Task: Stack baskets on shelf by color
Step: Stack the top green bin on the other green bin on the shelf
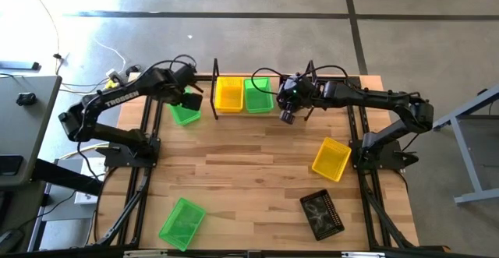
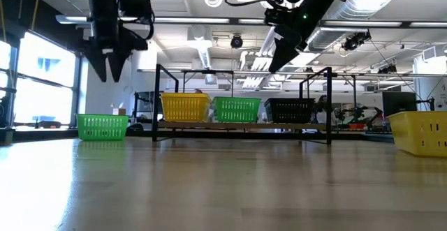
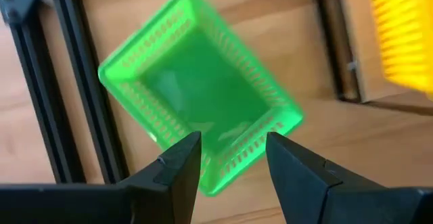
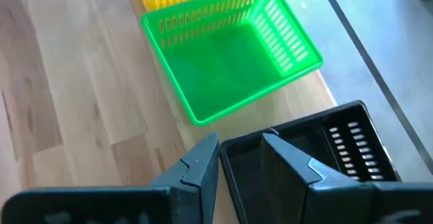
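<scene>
Green basket (image 1: 185, 114) lies at the table's eleven o'clock beneath the open, empty left gripper (image 1: 189, 100); the open, empty right gripper (image 1: 287, 116) risks clipping the black basket (image 4: 318, 149).

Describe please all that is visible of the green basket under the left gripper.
The green basket is small, rectangular, of bright green plastic with slotted mesh walls and a solid floor. It is empty, upright, and sits turned at an angle on the wooden table, just outside the shelf's left end. The left gripper hangs open above it, not touching.
</scene>
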Tool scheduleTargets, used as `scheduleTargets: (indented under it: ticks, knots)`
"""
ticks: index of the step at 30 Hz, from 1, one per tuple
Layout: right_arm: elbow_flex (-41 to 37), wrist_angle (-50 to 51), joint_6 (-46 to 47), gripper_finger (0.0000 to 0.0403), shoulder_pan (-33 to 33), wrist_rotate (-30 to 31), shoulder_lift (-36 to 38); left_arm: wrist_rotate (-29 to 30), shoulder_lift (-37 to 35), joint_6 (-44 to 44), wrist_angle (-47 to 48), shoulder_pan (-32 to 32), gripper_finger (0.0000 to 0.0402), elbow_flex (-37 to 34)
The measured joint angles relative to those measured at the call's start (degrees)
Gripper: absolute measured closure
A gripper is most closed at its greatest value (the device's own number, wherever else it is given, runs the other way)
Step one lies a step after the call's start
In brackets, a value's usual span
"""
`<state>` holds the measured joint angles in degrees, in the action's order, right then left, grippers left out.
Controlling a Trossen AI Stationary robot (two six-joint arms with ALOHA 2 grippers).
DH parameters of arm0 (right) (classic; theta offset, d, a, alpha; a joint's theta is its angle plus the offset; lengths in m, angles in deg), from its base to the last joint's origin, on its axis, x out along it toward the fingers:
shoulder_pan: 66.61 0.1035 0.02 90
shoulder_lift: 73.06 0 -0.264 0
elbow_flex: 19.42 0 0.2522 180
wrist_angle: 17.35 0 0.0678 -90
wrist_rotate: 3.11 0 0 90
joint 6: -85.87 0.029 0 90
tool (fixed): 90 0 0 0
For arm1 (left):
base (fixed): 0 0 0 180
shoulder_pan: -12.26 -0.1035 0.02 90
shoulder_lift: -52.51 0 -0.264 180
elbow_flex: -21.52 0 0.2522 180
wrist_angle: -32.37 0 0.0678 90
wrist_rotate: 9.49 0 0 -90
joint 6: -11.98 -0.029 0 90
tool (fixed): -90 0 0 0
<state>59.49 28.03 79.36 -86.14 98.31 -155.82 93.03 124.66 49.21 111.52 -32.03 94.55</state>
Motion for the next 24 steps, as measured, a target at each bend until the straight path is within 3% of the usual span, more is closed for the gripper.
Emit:
scheduleTargets:
  ticks: [10, 24]
  knots:
    - [0.0, -0.63, -1.48, 0.0307, -0.02, -0.56, 0.0, 1.28, -0.15, 8.39, -2.67, 0.03, 0.0243, -9.8]
    - [0.0, -0.9, -1.48, 0.0307, 0.0, -0.74, 0.0, 4.36, -2.24, 16.52, -7.33, 0.04, 0.0243, -17.72]
